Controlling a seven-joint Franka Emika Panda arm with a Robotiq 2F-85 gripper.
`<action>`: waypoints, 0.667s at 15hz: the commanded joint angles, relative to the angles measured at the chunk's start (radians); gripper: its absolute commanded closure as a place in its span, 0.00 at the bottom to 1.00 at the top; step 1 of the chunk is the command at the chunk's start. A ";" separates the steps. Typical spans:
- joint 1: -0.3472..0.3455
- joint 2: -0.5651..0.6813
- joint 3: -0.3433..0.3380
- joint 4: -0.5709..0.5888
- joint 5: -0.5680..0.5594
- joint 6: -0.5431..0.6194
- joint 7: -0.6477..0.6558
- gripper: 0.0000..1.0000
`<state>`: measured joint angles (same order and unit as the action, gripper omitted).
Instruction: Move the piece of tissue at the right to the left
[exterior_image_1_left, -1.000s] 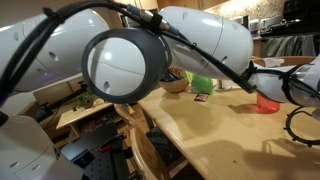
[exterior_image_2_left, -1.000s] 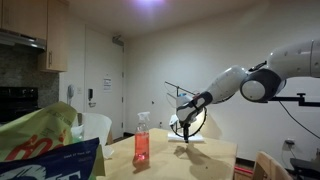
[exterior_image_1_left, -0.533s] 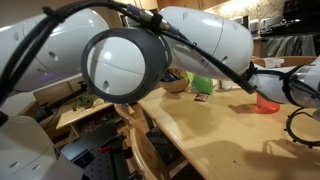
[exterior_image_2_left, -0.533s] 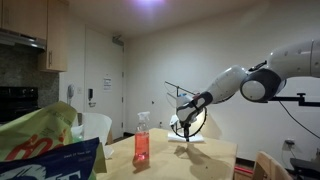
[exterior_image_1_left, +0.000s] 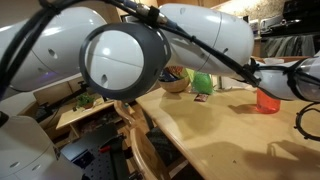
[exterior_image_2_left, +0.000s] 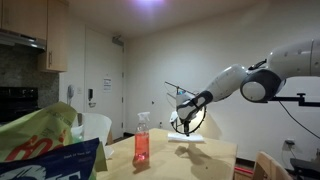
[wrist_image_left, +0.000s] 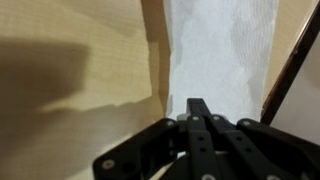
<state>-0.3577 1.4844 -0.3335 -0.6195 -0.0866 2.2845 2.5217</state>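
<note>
Robot arm reaches down over the far end of the wooden table in an exterior view. Spray bottle with red liquid stands upright on the table, well apart from the arm's tip. Piece of tissue lies white and flat on the wood in the wrist view, beside the table's dark thin edge. Gripper sits at the tissue's near edge with its black fingers pressed together, holding nothing. The tissue's far end rests on the table.
</note>
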 joint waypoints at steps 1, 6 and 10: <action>0.009 0.000 -0.019 0.025 -0.044 -0.021 0.033 0.73; 0.007 0.000 0.001 0.013 -0.053 -0.019 0.010 0.37; 0.009 0.001 0.008 0.004 -0.050 -0.020 0.001 0.07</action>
<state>-0.3545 1.4859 -0.3328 -0.6160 -0.1180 2.2844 2.5201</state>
